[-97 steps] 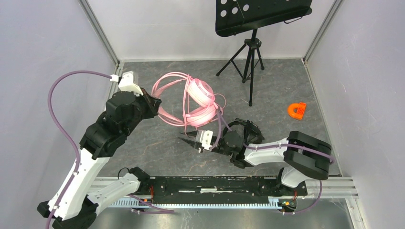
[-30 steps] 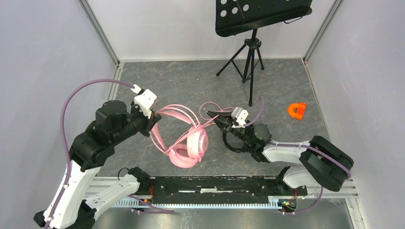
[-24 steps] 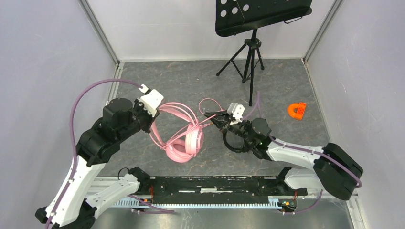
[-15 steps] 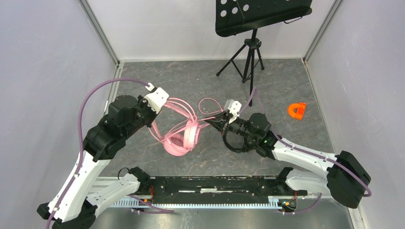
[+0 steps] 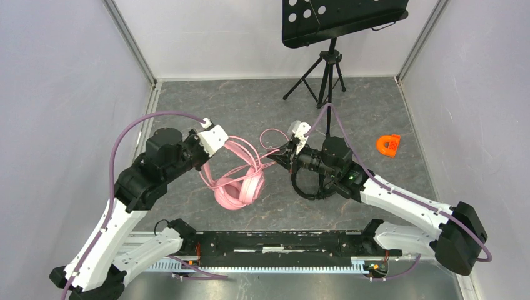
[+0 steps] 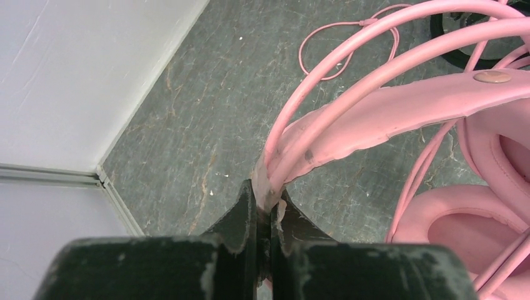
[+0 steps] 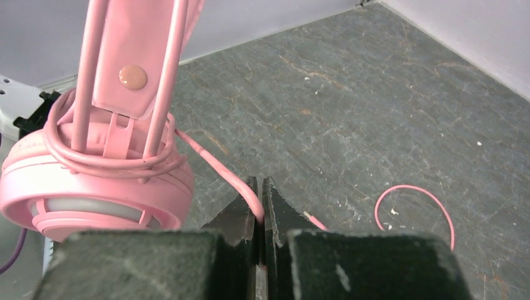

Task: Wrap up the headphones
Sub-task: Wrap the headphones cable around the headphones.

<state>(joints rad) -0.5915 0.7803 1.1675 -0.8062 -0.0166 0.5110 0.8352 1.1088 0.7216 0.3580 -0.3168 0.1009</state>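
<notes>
Swung nearer, pink headset point(image 5: 240, 191), headband point(image 6: 387, 112) clamped in L gripper point(image 6: 267, 201); cable point(image 7: 219, 166) pinched in R gripper point(image 7: 259, 201)

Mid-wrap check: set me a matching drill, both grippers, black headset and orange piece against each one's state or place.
1 left gripper
2 right gripper
3 black headset
4 orange piece

A lying alone, far right
B shut on pink cable
C partly under right arm
D shut on pink headband

Pairs: 1-D, 2-B, 3-C, 4-A
</notes>
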